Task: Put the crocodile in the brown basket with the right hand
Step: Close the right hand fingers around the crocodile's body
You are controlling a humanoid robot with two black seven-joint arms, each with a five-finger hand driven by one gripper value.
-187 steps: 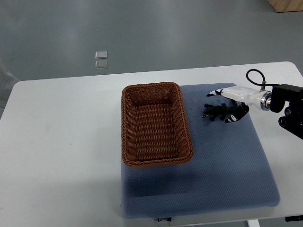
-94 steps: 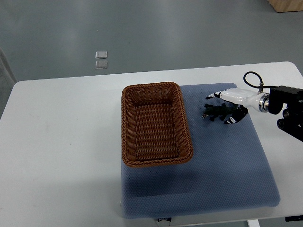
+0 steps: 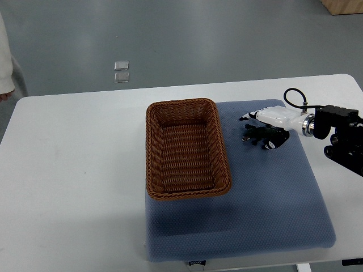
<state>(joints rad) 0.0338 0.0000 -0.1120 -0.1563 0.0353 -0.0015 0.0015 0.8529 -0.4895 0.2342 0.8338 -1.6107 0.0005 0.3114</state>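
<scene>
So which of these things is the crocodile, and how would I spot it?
Find the blue pad on the white table, with the brown wicker basket on its left part. Right of the basket, partly under the robot's white right hand, lies the crocodile: a small dark toy with splayed legs, far smaller and darker than the basket.

The brown basket (image 3: 181,103) was woven wicker, rough and matt, with a ribbed weave on walls and floor. The blue cushion (image 3: 255,198) under it was cloth with a fine dotted texture and no shine. The table (image 3: 74,170) was white, smooth and faintly satin. The right hand (image 3: 271,119) had a white, glossy plastic shell, with a bright metal ring (image 3: 307,124) at the wrist and a black rubbery cable (image 3: 292,95) above it. The crocodile (image 3: 257,135) was dark and matt, its surface bumpy; its material could not be determined. The grey floor (image 3: 198,39) was smooth with a soft sheen.
</scene>
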